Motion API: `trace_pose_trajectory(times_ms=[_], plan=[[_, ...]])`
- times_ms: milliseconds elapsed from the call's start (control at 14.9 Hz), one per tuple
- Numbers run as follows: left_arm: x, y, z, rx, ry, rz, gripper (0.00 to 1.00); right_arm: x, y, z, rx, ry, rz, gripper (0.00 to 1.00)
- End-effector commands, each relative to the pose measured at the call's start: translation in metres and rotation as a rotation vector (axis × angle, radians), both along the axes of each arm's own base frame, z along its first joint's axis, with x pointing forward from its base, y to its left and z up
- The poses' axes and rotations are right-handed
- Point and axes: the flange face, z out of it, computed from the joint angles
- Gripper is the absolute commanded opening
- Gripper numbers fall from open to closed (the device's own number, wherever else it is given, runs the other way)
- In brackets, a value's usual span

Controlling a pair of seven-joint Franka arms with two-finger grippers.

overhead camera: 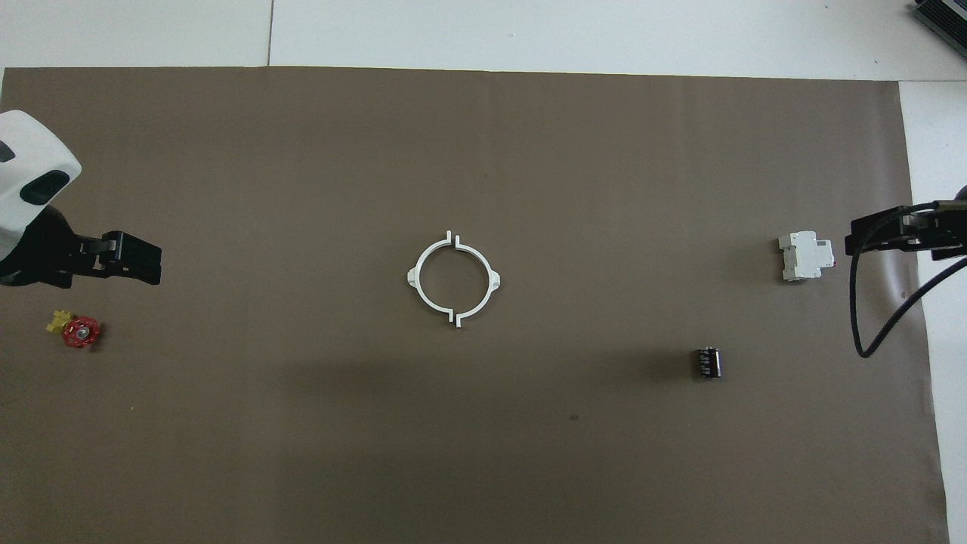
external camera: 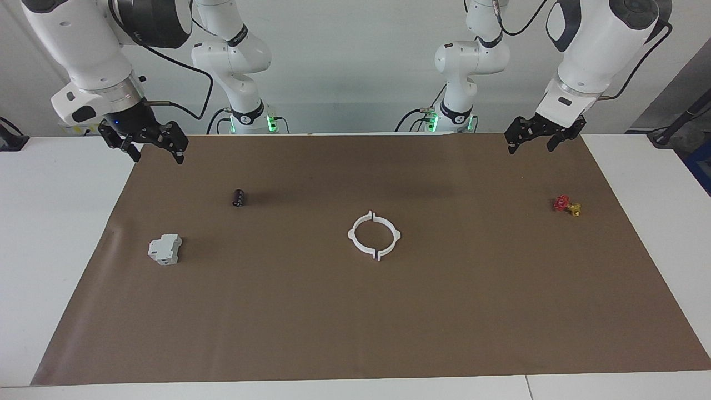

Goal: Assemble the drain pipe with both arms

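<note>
Two white half-rings of the drain pipe (external camera: 374, 235) lie mid-desk as a ring, ends facing but seemingly slightly offset; joining appears nearly or fully done. Any next move calls for both arms pressing the halves together. Left claw (external camera: 537, 136) and right claw (external camera: 145, 145) hang apart-fingered and empty over the mat's left and right edges.
</note>
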Motion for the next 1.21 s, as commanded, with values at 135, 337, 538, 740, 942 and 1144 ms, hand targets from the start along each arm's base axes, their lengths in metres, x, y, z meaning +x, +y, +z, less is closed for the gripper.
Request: trace_pose_trajectory(times_ms=[135,337,538,740,942,1144], plan=[[0.0019,-0.0004,-0.0011,-0.012,-0.011,0.001,1.00,-0.0060,-0.0020,0.0028,-0.003,0.001,0.015,1.00],[0.0019,-0.0004,-0.0011,-0.012,-0.011,0.001,1.00,-0.0060,-0.0020,0.0028,-0.003,0.001,0.015,1.00],[0.0019,-0.0004,-0.0011,-0.012,-0.011,0.001,1.00,-0.0059,-0.0012,0.0028,-0.003,0.001,0.018,1.00],[-0.0001,-0.0003,-0.0050,-0.010,-0.002,0.001,1.00,-0.0060,-0.0022,0.0028,-0.004,0.002,0.017,1.00],[0.0000,-0.0003,-0.0043,-0.010,-0.003,0.001,1.00,-0.0059,-0.0012,0.0028,-0.003,0.001,0.018,1.00],[0.0000,-0.0003,-0.0030,-0.011,-0.005,0.001,1.00,-0.0059,-0.0012,0.0035,-0.003,0.000,0.018,1.00]])
